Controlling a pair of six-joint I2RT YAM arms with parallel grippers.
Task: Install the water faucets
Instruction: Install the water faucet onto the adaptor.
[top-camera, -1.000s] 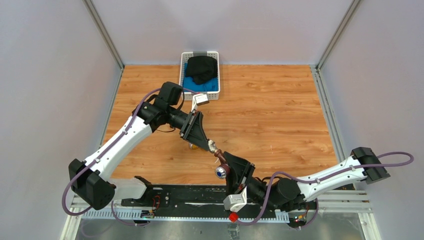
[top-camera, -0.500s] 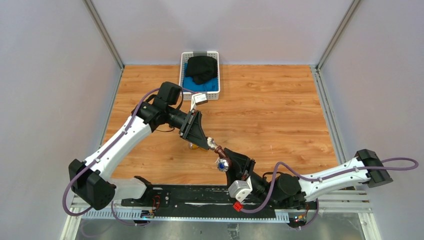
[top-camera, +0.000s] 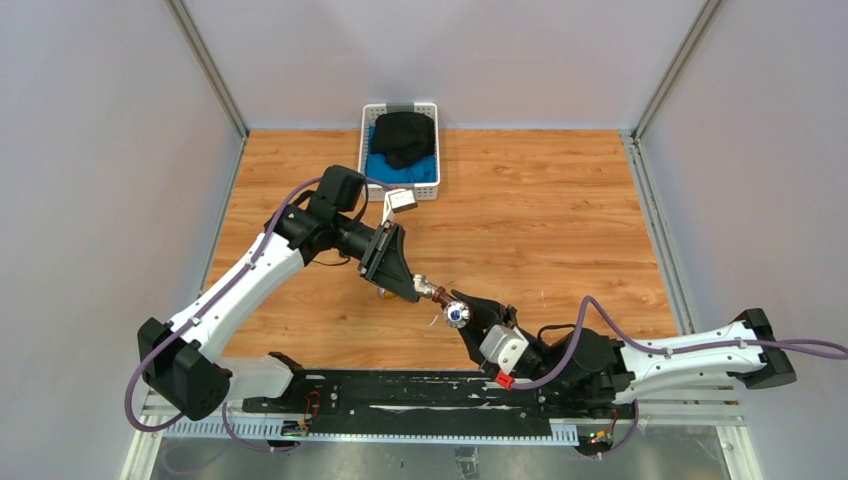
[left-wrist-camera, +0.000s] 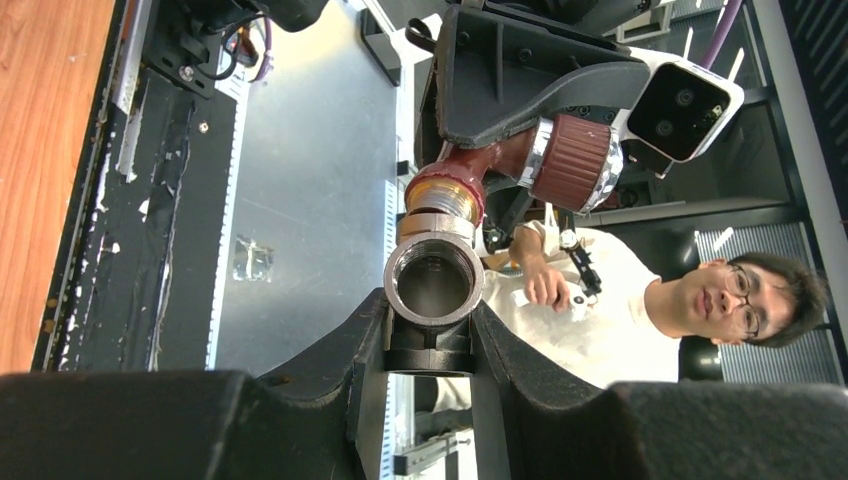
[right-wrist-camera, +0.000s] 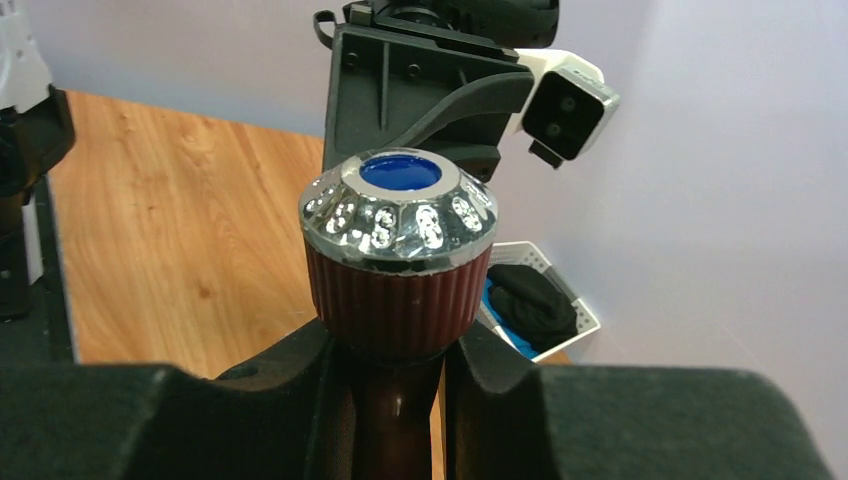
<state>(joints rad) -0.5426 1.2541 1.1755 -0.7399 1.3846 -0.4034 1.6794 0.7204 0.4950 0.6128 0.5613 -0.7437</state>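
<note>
My left gripper (top-camera: 418, 289) is shut on a stubby grey metal fitting (left-wrist-camera: 433, 285), its open threaded mouth facing the left wrist camera. My right gripper (top-camera: 466, 323) is shut on the neck of the dark reddish-brown faucet (left-wrist-camera: 500, 160), just below its round knob (right-wrist-camera: 400, 240) with the blue mark (right-wrist-camera: 400, 172). The faucet's threaded end (left-wrist-camera: 443, 196) meets the fitting side-on, in mid-air above the wooden table (top-camera: 560, 230). The brass-yellow faucet (top-camera: 385, 294) lies on the table, mostly hidden under the left gripper.
A white basket (top-camera: 400, 150) holding black and blue cloth stands at the back of the table; it also shows in the right wrist view (right-wrist-camera: 535, 300). A black rail plate (top-camera: 400, 392) runs along the near edge between the arm bases. A person sits beyond the near edge (left-wrist-camera: 700, 295).
My right wrist has rolled, turning the reddish-brown faucet against the fitting; the knob has swung from lower left to facing up. The left arm has barely moved.
</note>
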